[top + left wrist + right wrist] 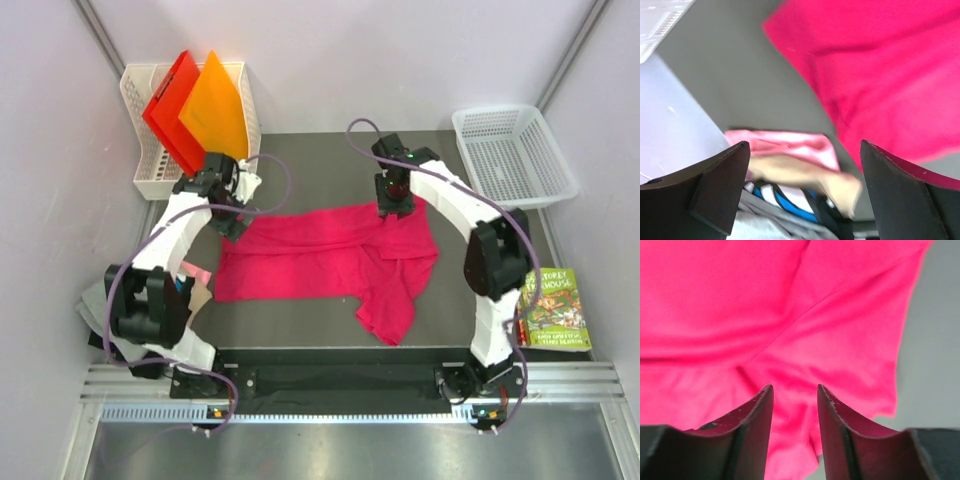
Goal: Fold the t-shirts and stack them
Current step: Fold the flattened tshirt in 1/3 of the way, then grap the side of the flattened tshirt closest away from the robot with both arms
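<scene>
The large magenta-pink t-shirt lies partly folded in the middle of the dark table, one sleeve hanging toward the front edge. My left gripper hovers at its far left corner, wide open and empty. In the left wrist view a pile of pale pink, tan, blue and grey folded shirts lies beside the magenta shirt. My right gripper is over the shirt's far edge. Its jaws stand slightly apart above the magenta cloth, holding nothing.
A white rack with red and orange folders stands at the back left. A white basket stands at the back right. A green-covered book lies at the right front. The folded pile sits at the table's left edge.
</scene>
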